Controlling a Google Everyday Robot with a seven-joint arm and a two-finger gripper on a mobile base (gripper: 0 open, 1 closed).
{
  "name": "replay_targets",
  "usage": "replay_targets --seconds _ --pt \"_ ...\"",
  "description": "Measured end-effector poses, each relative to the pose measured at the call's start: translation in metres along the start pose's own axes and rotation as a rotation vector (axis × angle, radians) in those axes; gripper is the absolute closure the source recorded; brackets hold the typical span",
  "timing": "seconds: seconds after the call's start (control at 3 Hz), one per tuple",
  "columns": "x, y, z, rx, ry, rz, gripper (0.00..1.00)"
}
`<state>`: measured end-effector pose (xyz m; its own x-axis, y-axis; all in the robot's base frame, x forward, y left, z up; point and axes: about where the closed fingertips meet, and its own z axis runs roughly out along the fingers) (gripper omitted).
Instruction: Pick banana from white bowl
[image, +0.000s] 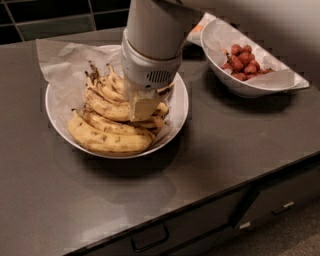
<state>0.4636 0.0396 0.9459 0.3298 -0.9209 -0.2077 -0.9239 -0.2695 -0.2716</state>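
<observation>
My gripper (143, 107) is down among the bananas (107, 140) in the white bowl (181, 97), left of the berries (242, 62); grip state: cannot tell.

Berry bowl (246, 90) on dark counter (235, 150)

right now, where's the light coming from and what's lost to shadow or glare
Camera view: dim, warm light, seemingly from above; the hand, down among the bananas in the white bowl, is lit; that bowl and the berry bowl throw soft shadows on the dark counter, which carries a faint sheen in front, no hard glare.
</observation>
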Motion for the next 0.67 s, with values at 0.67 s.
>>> replay_targets --seconds 0.67 --pt "-0.037 0.003 -0.058 0.193 0.045 -0.07 1.0"
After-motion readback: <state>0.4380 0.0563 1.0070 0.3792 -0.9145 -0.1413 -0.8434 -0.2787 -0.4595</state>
